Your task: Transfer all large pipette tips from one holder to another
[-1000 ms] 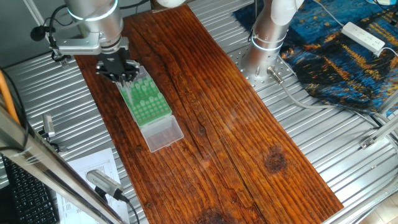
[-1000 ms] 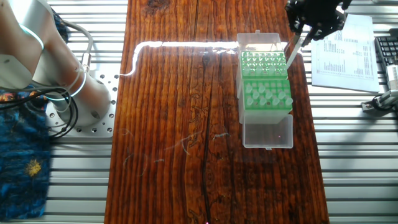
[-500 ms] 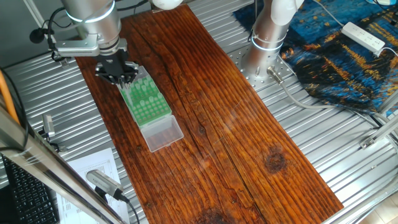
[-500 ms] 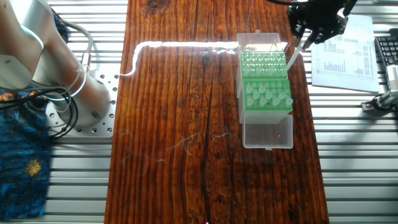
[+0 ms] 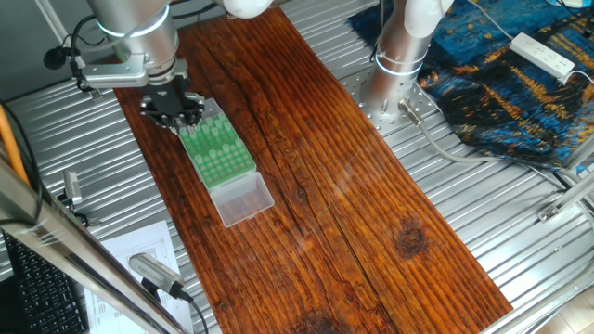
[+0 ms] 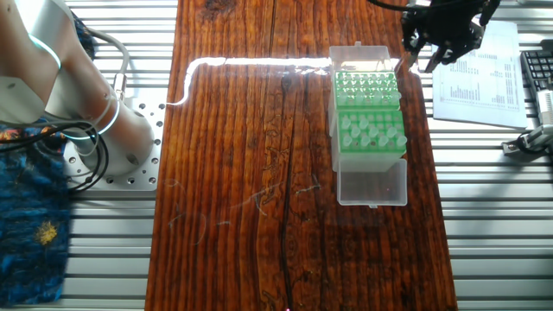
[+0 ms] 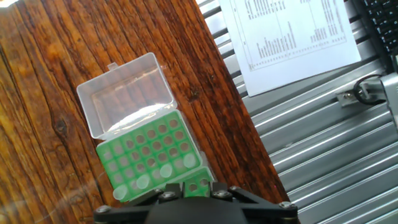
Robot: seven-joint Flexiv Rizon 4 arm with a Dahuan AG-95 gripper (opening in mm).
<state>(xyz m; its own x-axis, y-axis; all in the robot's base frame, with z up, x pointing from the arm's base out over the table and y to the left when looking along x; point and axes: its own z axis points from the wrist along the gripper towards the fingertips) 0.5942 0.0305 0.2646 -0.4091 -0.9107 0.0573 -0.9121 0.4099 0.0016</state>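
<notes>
- Dark-stained wooden plank table (image 5: 371, 176) lies across a ribbed metal bench (image 5: 520, 232); silver robot arm base (image 5: 401, 46) stands at the plank's edge, beside a blue patterned cloth (image 5: 501, 74).
- Green perforated pipette tip rack (image 6: 370, 117) sits in a clear plastic box with open hinged lid (image 6: 371, 184), near the plank's edge on the printed paper sheet (image 6: 473, 73) side.
- Translucent whitish conical large pipette tips (image 6: 371, 130) stand in the rack; the half nearer the clear lid shows mostly open holes.
- Hand view: a few whitish round tops (image 7: 166, 170) in the rack rows closest to the camera.
- Black two-finger gripper (image 6: 439, 41) hangs above the rack's far end, over the plank edge.
- Fingers: slightly spread, with no pipette tip between them; tips cropped in hand view.
- Black keyboard (image 6: 539, 52) beyond the paper.
</notes>
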